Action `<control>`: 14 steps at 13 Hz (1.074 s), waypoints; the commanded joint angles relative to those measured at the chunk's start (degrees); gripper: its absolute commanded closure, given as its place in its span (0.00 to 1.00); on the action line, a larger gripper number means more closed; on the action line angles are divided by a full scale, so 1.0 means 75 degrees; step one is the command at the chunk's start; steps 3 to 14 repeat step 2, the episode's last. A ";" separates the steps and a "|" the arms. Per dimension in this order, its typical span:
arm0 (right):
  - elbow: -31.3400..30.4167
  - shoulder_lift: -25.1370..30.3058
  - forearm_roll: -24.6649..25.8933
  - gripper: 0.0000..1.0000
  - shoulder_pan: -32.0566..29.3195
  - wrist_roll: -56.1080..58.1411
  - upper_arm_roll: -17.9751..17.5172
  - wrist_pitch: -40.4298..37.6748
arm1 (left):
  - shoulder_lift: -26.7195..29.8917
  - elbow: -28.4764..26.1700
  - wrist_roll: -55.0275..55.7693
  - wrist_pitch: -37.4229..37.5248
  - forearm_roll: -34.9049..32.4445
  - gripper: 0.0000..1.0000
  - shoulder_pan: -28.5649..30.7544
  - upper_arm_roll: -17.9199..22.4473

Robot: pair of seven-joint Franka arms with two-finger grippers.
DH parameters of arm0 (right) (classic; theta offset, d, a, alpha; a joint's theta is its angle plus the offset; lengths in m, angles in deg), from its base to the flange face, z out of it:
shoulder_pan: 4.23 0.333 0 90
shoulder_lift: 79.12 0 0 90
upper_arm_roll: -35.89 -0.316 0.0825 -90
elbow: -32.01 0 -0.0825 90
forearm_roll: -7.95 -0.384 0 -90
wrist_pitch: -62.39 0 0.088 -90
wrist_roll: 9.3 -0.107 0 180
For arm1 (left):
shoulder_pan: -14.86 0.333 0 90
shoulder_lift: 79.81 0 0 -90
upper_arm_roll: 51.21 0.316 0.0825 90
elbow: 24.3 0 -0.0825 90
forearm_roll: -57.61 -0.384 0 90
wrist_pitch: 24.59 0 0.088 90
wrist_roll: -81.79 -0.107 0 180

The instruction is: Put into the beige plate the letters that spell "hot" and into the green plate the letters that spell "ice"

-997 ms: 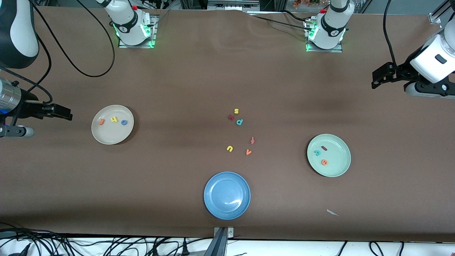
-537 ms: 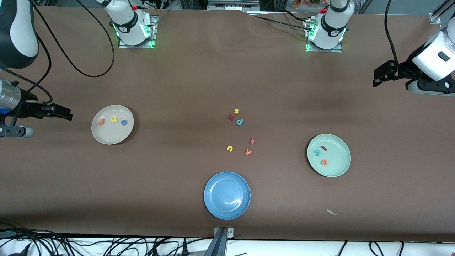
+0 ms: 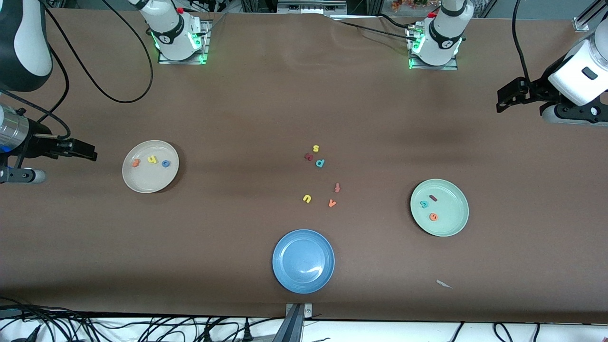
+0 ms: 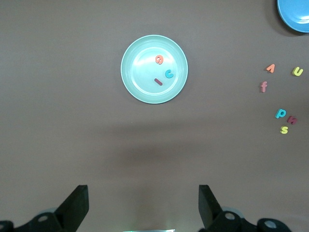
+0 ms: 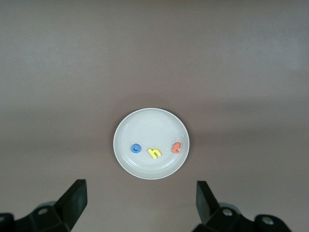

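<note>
Well apart: letters [image 3: 151, 161], left end effector [image 3: 504, 100].

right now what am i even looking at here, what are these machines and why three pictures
Two robot arms stand at a brown table. One picture looks down from a high camera facing them; the other two come from cameras on each arm's wrist.

The left gripper hangs high at the left arm's end of the table, the right gripper beside the beige plate. Both are open and hold nothing.

The beige plate carries the foam letters h, o, t. The green plate carries i, c, e. The blue plate, nearest the high camera, has no letters. Six spare letters lie mid-table.
</note>
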 commanded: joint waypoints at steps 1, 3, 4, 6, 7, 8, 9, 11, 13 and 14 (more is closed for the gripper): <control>-0.0229 0.0193 -0.0017 0.00 -0.0140 -0.0078 -0.0145 0.0058 | 0.0000 0.0132 0.0119 0.0053 0.0000 0.00 0.0028 -0.0025; -0.0229 0.0204 -0.0017 0.00 -0.0140 -0.0090 -0.0145 0.0058 | -0.0011 0.0132 0.0143 0.0053 -0.0093 0.00 -0.0030 -0.0048; -0.0229 0.0204 -0.0017 0.00 -0.0140 -0.0090 -0.0145 0.0058 | -0.0011 0.0132 0.0143 0.0053 -0.0093 0.00 -0.0030 -0.0048; -0.0229 0.0204 -0.0017 0.00 -0.0140 -0.0090 -0.0145 0.0058 | -0.0011 0.0132 0.0143 0.0053 -0.0093 0.00 -0.0030 -0.0048; -0.0229 0.0204 -0.0017 0.00 -0.0140 -0.0090 -0.0145 0.0058 | -0.0011 0.0132 0.0143 0.0053 -0.0093 0.00 -0.0030 -0.0048; -0.0229 0.0204 -0.0017 0.00 -0.0140 -0.0090 -0.0145 0.0058 | -0.0011 0.0132 0.0143 0.0053 -0.0093 0.00 -0.0030 -0.0048; -0.0229 0.0204 -0.0017 0.00 -0.0140 -0.0090 -0.0145 0.0058 | -0.0011 0.0132 0.0143 0.0053 -0.0093 0.00 -0.0030 -0.0048; -0.0229 0.0204 -0.0017 0.00 -0.0140 -0.0090 -0.0145 0.0058 | -0.0011 0.0132 0.0143 0.0053 -0.0093 0.00 -0.0030 -0.0048; -0.0229 0.0204 -0.0017 0.00 -0.0140 -0.0090 -0.0145 0.0058 | -0.0011 0.0132 0.0143 0.0053 -0.0093 0.00 -0.0030 -0.0048; -0.0229 0.0204 -0.0017 0.00 -0.0140 -0.0090 -0.0145 0.0058 | -0.0011 0.0132 0.0143 0.0053 -0.0093 0.00 -0.0030 -0.0048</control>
